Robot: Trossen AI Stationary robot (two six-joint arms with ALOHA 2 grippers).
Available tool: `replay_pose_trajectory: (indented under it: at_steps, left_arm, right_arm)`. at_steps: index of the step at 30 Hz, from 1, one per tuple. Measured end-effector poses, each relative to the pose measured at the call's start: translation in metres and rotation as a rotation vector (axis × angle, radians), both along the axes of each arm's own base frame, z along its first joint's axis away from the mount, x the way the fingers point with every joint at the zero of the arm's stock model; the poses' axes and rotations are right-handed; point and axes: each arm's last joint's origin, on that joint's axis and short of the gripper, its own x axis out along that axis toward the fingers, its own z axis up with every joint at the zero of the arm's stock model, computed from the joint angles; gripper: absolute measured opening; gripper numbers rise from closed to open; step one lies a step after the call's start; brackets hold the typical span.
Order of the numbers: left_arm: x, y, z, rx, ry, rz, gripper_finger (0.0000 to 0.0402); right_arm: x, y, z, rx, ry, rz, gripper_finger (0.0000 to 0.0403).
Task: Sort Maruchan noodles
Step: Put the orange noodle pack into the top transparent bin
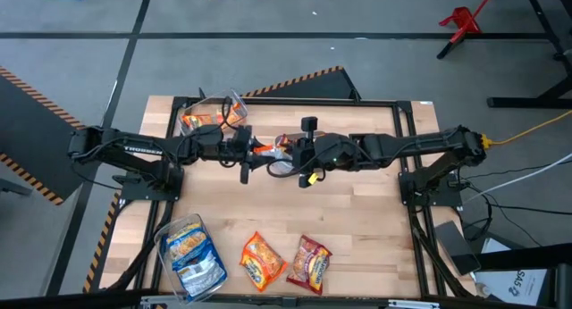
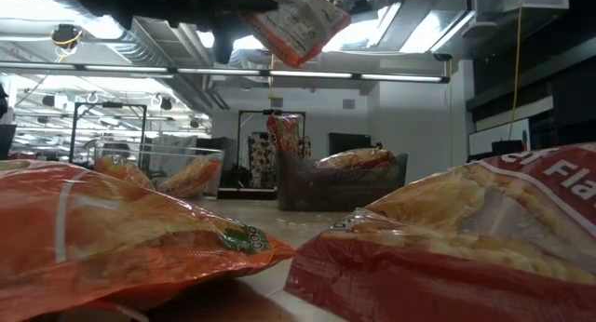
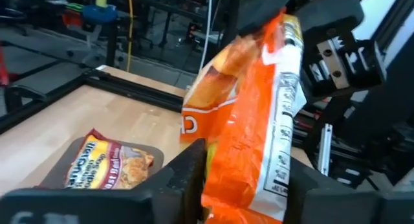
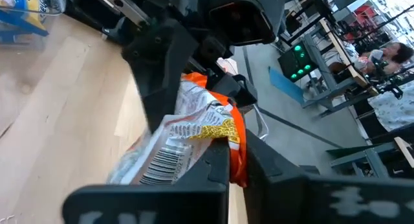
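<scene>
Item: orange packet [image 1: 268, 151] of Maruchan noodles, held in the air above mid-table, between the two grippers

Right gripper [image 1: 284, 154]: clamped shut on one end of the packet

Left gripper [image 1: 254, 152]: fingers [image 3: 184, 175] set either side of the other end, partly closed around it; a firm grip cannot be confirmed

Step in hand, as judged: a handover from left to right. It is best done with the right closed fully on the packet before the left is released, and with no pulling while both hold, as crinkly film slips or tears

Orientation: long axis roughly along the line between the grippers, across the table; packet held on edge

Elsewhere: an orange-packet bin [image 1: 211, 116] behind the left arm; a blue-packet bin [image 1: 191, 254] and two loose packets [image 1: 286, 261] at the front edge
</scene>
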Motion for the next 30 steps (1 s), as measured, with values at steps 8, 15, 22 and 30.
replay_pose_trajectory:
  at_steps: [8, 15, 22, 30]
  left_arm:
    - [0.000, 0.003, 0.000, 0.006, 0.000, 0.107, 0.0059]
    - [-0.001, 0.007, -0.004, 0.017, 0.042, 0.251, 0.0031]
    - [-0.007, 0.014, -0.015, 0.049, 0.167, 0.567, 0.0028]
    - [-0.023, 0.017, -0.019, 0.200, 0.281, 1.012, 0.0028]
  right_arm:
    - [-0.002, 0.001, -0.005, -0.004, 0.063, 0.041, 0.0068]
    - [-0.018, -0.002, 0.002, -0.060, 0.126, 0.019, 0.0181]
    - [-0.048, -0.010, 0.023, -0.106, 0.112, -0.135, 0.0245]
    - [-0.090, -0.016, 0.040, -0.032, 0.117, -0.220, 0.0242]
